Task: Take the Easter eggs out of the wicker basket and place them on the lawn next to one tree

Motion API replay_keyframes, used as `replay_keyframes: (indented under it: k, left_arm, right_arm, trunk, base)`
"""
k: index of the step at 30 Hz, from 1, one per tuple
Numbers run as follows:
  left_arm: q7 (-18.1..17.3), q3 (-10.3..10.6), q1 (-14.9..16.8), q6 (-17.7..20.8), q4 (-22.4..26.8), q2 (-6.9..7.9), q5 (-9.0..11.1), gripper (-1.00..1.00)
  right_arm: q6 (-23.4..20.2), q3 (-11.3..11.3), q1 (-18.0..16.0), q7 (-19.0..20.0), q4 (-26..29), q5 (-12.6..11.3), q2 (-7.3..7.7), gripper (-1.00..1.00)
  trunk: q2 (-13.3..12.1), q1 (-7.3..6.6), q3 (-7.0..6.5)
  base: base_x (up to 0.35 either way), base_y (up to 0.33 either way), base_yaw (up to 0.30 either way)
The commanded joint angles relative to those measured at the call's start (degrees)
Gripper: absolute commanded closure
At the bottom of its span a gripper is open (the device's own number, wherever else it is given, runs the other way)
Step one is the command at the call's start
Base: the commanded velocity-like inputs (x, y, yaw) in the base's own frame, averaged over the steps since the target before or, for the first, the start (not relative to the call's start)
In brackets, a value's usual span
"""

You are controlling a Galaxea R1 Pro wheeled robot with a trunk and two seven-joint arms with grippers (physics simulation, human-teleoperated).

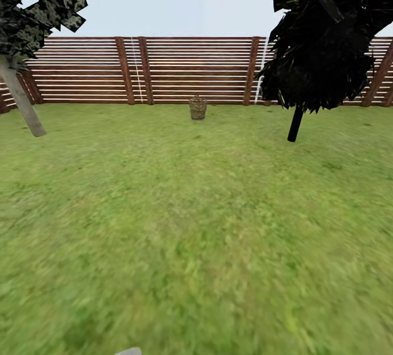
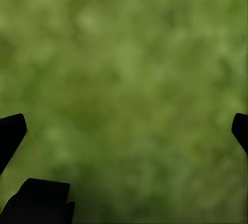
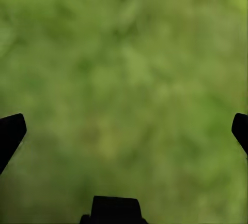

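Note:
The wicker basket (image 1: 197,107) stands far off on the lawn (image 1: 196,224), just in front of the wooden fence. Its weave is too small here to tell whether the Easter eggs are inside. A tree (image 1: 22,98) with a pale grey trunk and dark blocky leaves rises at the far left. My left gripper (image 2: 124,131) is open over blurred grass, with nothing between its black fingertips (image 2: 10,133). My right gripper (image 3: 124,131) is open too, its fingertips (image 3: 10,133) wide apart above bare grass.
A thin black-trunked dark tree (image 1: 322,43) stands at the right, nearer than the fence. A slatted brown wooden fence (image 1: 191,71) closes off the far side of the lawn. Broad grass lies between me and the basket.

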State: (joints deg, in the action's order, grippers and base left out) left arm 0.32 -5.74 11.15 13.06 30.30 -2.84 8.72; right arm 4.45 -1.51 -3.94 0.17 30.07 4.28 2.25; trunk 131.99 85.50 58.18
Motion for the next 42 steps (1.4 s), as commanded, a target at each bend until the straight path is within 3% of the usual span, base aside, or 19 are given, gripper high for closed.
replay_keyframes:
  k: [1, 42]
  left_arm:
    - [0.0, -0.2, 0.0, 0.4, 0.1, -0.06, 0.6, -1.0]
    - [0.0, -0.2, 0.0, 0.4, 0.1, 0.03, 0.7, -1.0]
  right_arm:
    - [0.1, -0.1, 0.0, 0.0, 0.0, 0.4, 0.04, -1.0]
    - [0.1, -0.1, 0.0, 0.0, 0.0, 0.4, 0.13, -1.0]
  trunk:
    - [0.0, 0.02, 0.05]
    - [0.0, 0.02, 0.05]
  base:
    - [0.321, 0.0, 0.27]
    - [0.321, 0.0, 0.01]
